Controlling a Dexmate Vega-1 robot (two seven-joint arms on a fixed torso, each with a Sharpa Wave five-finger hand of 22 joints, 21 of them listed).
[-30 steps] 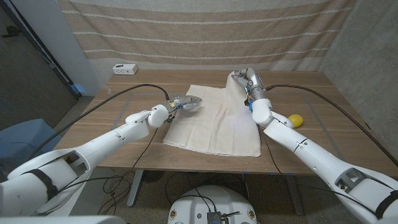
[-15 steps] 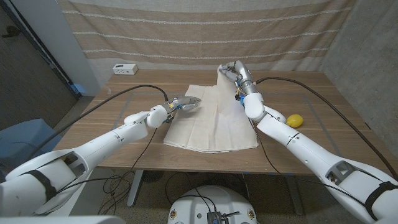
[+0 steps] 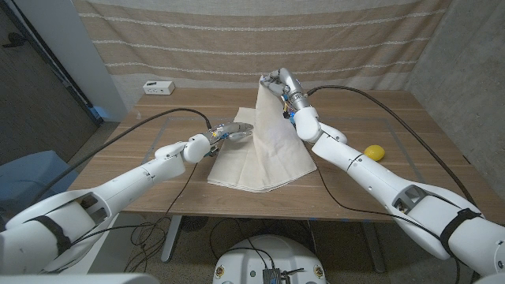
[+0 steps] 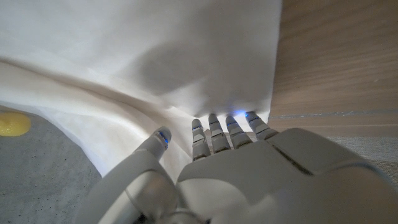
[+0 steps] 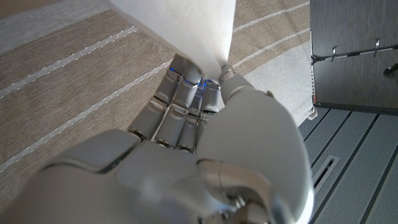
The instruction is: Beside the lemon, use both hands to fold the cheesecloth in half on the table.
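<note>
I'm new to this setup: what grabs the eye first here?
The right hand holds a corner of the white cheesecloth lifted high above the wooden table. The left hand presses the cloth's left edge. A yellow lemon lies to the right.

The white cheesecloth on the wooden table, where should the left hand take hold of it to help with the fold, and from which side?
Best guess: the near-left corner of the white cheesecloth, approached from the robot's left. That edge lies flat on the wooden table with bare wood beside it, and the left hand is already at the left edge. The right hand holds the far-right corner lifted.
</note>
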